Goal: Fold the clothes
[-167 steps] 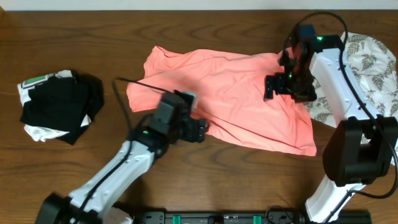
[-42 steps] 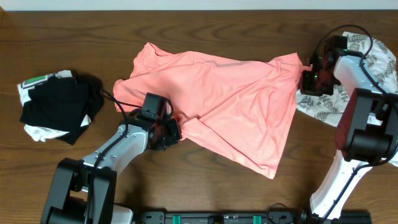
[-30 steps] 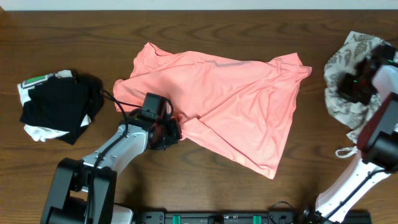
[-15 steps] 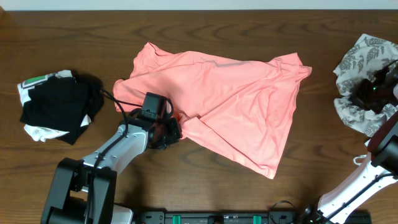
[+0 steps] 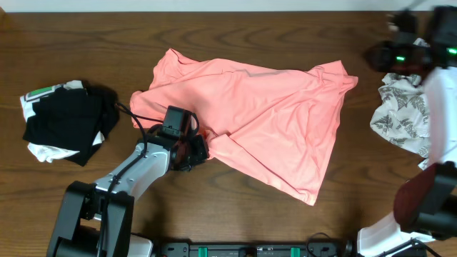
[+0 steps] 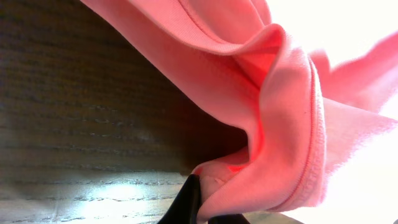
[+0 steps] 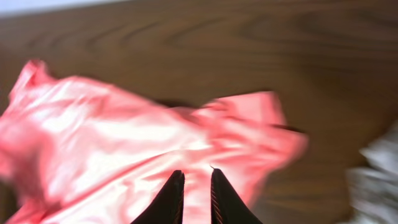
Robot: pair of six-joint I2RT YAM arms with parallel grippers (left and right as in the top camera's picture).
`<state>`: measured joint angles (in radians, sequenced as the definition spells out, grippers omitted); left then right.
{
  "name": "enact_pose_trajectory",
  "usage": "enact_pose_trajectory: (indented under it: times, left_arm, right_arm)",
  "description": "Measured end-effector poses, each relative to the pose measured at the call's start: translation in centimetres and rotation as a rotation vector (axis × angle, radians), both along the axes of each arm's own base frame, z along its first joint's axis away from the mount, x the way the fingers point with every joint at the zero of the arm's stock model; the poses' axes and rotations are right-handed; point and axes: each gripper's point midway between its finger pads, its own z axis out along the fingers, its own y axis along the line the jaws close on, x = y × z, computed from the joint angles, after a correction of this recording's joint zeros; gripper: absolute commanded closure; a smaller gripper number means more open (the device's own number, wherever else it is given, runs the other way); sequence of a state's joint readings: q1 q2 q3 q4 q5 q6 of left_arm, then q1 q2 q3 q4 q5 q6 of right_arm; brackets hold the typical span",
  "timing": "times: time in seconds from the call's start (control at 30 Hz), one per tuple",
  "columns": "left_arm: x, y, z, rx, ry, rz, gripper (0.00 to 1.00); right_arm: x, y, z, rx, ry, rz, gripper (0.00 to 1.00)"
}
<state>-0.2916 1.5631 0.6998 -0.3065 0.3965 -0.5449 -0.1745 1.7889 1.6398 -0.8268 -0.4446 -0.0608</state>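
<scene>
The left gripper [image 5: 191, 148] has its jaws pressed together on a folded edge of the salmon-pink T-shirt [image 5: 264, 121]. The left wrist view shows a stitched hem bunched just above the dark finger. The right gripper [image 7: 196, 180] holds nothing; its jaws stand only a little apart, and the pink cloth lies well below them.

The T-shirt lies crumpled and slanted in the middle of the table [image 5: 285, 28], one end toward the far edge and the other pointing to the near edge. The white leaf-print garment [image 5: 398, 118] lies in a heap by the right edge, apart from the shirt. The black-and-white bundle [image 5: 68, 121] sits near the left edge.

The cloth looks thin, light and limp. I judge it will sag and wrinkle when lifted and will drag on the wood if pulled by one point only. The better places to take it are the sewn hem and the corners, where the fabric is doubled and slips less, with one jaw at each end of an edge.

Some things are hard to read. The right wrist view is blurred, and the right gripper is a smear at the far right corner in the overhead view. The left fingers are almost cut off at the bottom of their view. I cannot tell which side of the shirt is the neck and which are the sleeves.
</scene>
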Motion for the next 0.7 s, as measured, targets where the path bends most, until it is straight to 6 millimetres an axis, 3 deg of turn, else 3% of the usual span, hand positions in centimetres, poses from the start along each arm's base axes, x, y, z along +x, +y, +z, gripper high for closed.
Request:
enact_pose_trajectory:
  times: [0.1,0.27,0.33,0.53,0.7]
  left_arm:
    - [0.0,0.0,0.0,0.0,0.0,0.0,0.93]
    - [0.0,0.0,0.0,-0.001,0.0,0.0,0.93]
    - [0.0,0.0,0.0,-0.001,0.0,0.0,0.93]
    - [0.0,0.0,0.0,0.0,0.0,0.0,0.93]
    - [0.0,0.0,0.0,-0.001,-0.001,0.0,0.93]
  right_arm:
    - [-0.1,4.2,-2.8,-0.019,0.075,0.095,0.87]
    - [-0.5,8.4,-10.7,-0.064,0.251,0.19,0.89]
    - [-1.1,9.2,-14.0,-0.075,0.328,0.21,0.9]
    - [-2.2,9.2,-20.0,-0.094,0.465,0.218,0.9]
    - [-2.0,8.8,-20.7,-0.108,0.468,0.209,0.89]
